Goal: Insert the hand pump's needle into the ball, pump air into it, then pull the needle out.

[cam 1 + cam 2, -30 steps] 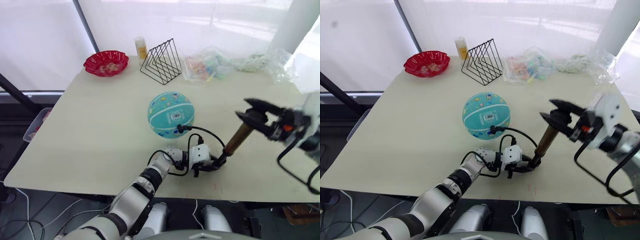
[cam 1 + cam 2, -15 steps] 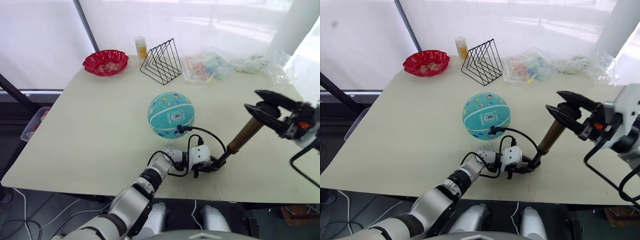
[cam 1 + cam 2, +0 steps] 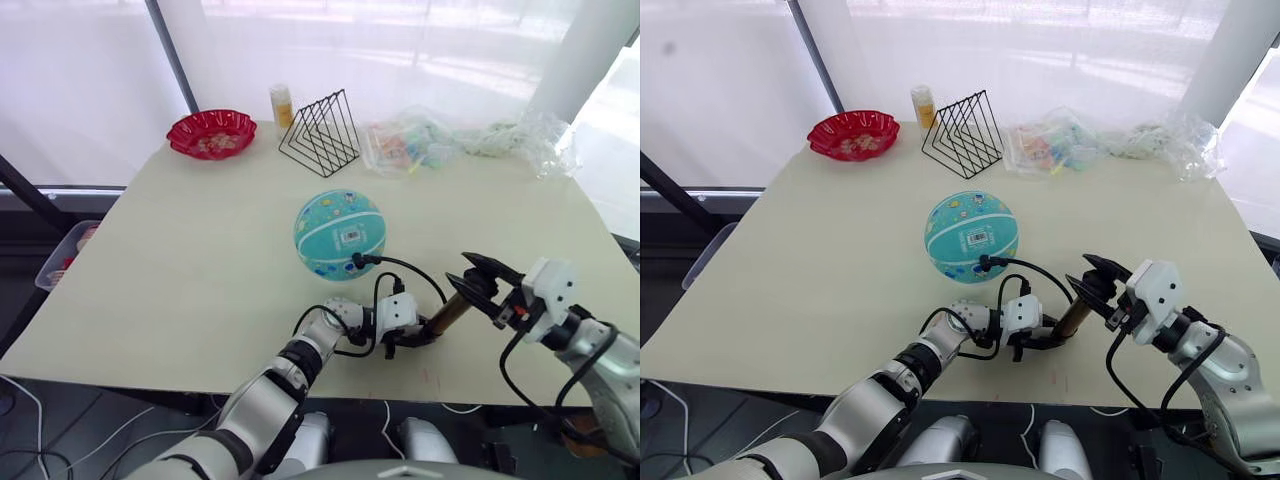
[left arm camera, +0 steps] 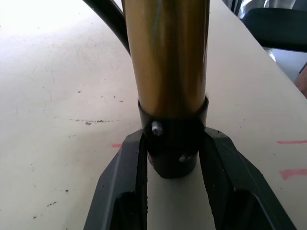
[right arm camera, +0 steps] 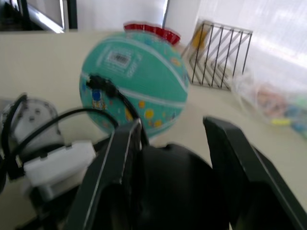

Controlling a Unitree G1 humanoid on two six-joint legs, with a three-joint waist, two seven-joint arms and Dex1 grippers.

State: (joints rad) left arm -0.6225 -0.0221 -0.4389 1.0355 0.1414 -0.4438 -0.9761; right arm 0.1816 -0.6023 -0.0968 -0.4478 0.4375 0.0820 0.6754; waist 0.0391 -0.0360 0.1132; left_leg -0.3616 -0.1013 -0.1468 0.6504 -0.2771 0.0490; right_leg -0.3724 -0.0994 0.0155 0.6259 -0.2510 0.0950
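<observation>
- Left tool (image 4: 173,158) clenches the hand pump (image 3: 447,313) base on the bench (image 3: 180,250); right tool (image 3: 478,283) grips its handle.
- Hose fitting sits in the ball (image 3: 340,235), mid-bench.
- A skewed stroke could roll the ball, yanking the needle.

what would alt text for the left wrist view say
The left claw is shut on the black base cap of the hand pump, whose gold-bronze cylinder rises above a beige table marked with small red lines.
</observation>
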